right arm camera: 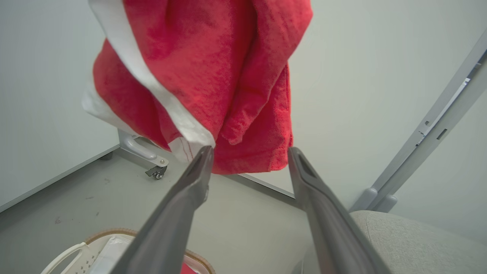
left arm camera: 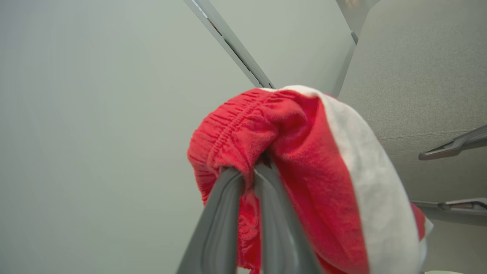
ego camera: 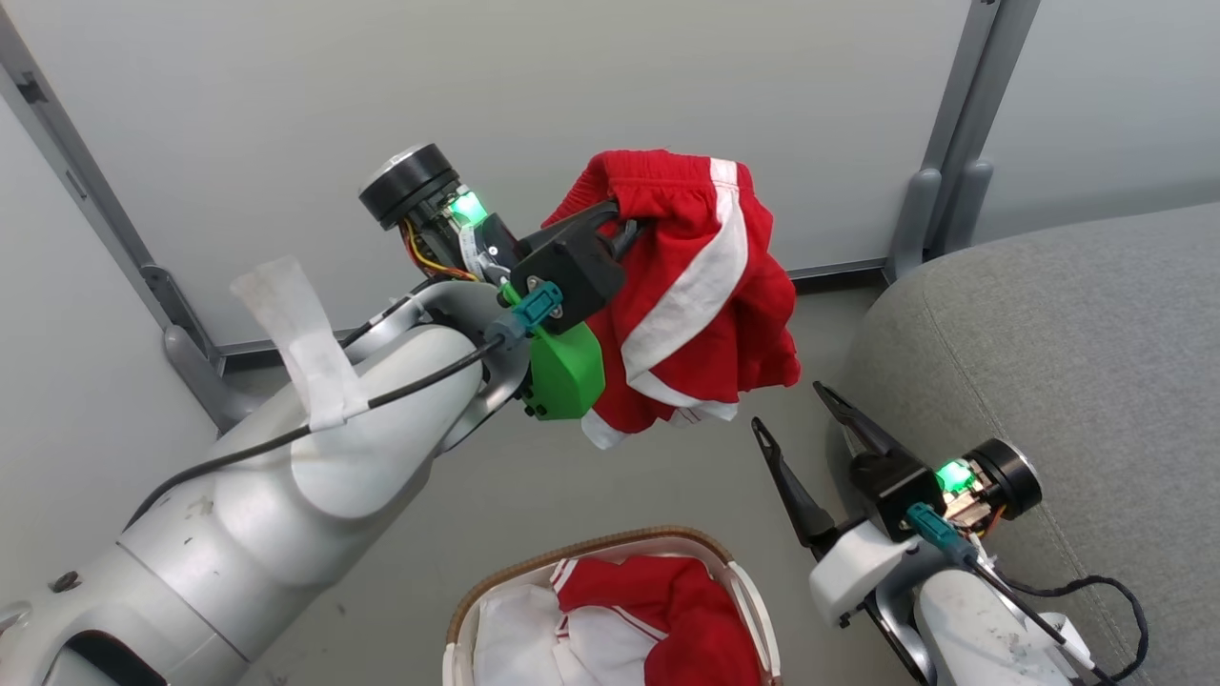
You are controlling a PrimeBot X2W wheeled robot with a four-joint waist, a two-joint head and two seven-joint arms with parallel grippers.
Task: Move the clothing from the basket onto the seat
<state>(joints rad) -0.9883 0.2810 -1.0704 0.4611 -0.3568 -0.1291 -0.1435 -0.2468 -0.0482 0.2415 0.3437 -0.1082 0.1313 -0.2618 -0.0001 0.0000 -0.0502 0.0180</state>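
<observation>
A red garment with white stripes (ego camera: 705,305) hangs in the air from my left gripper (ego camera: 624,224), which is shut on its waistband (left arm camera: 243,129). It hangs above the floor, between the basket and the grey seat (ego camera: 1067,353). Lower right, my right gripper (ego camera: 796,410) stands open and empty, its tips just under the garment's hem (right arm camera: 243,152). The basket (ego camera: 496,586) sits at the bottom centre with more red and white clothing (ego camera: 667,610) inside. The seat fills the right side (left arm camera: 418,76).
Grey partition panels with metal posts (ego camera: 953,143) and feet (ego camera: 191,357) stand behind. A castor (right arm camera: 156,172) of one panel rests on the grey floor (ego camera: 534,486) beyond the basket. A cable (ego camera: 1096,591) runs over the seat's edge by my right wrist.
</observation>
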